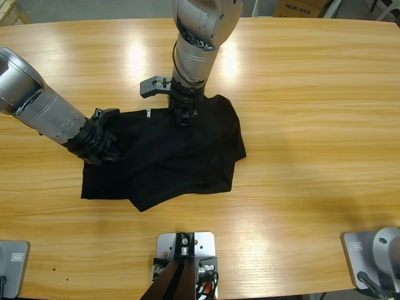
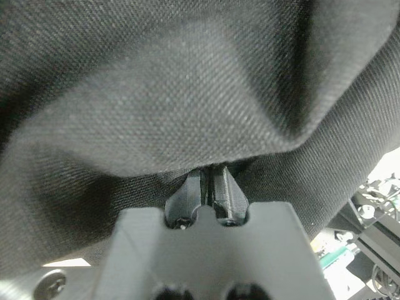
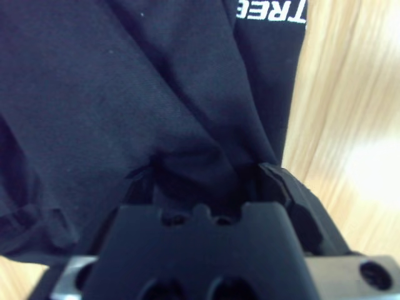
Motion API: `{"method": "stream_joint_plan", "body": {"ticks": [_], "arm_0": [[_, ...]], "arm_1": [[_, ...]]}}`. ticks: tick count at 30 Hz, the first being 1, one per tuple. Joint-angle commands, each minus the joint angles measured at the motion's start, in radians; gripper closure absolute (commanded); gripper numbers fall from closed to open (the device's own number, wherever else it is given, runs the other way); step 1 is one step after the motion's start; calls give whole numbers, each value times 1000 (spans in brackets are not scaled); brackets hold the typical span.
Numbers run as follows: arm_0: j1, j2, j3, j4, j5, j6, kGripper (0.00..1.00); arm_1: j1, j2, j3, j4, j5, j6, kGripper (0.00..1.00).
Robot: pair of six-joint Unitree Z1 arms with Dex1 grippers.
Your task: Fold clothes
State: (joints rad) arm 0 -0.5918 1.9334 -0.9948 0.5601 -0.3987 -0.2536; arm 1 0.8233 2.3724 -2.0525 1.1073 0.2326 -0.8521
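On the wooden table (image 1: 300,94) a black shirt (image 1: 181,162) lay crumpled and partly folded over itself. Both grippers were at the shirt.

The left gripper (image 1: 106,150) reached in at the shirt's left edge, where the cloth bunched up around it. Its jaws were pressed together, clenched on a fold of the shirt.

The right gripper (image 1: 183,117) came down steeply onto the shirt's far edge, just beside a small white label (image 1: 149,114). Its jaws stood spread apart, with a ridge of cloth gathered between them.

From above, the whole outline of the shirt showed, with both arms, but neither pair of jaws could be made out against the black cloth.

Along the left gripper (image 2: 209,178), the two tips met in a thin line. The shirt (image 2: 187,94) hung over them in a deep drape that filled nearly everything.

Along the right gripper (image 3: 206,172), the shirt (image 3: 125,94) lay in folds below. The label (image 3: 269,11) read as white capital letters, cut off at the edge. It sat on a strip of cloth whose edge met bare table (image 3: 350,125).
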Motion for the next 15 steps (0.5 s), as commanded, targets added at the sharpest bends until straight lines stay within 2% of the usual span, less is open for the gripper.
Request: {"method": "stream_joint_plan", "body": {"ticks": [1,15], "arm_0": [[5,69,19,-21,12,0,1000],[4,72,22,-26,10,-3,1000]], "arm_1": [[-9,36,1,22,8,18,1000],[-9,-117,48,19,-147,73,1000]]}}
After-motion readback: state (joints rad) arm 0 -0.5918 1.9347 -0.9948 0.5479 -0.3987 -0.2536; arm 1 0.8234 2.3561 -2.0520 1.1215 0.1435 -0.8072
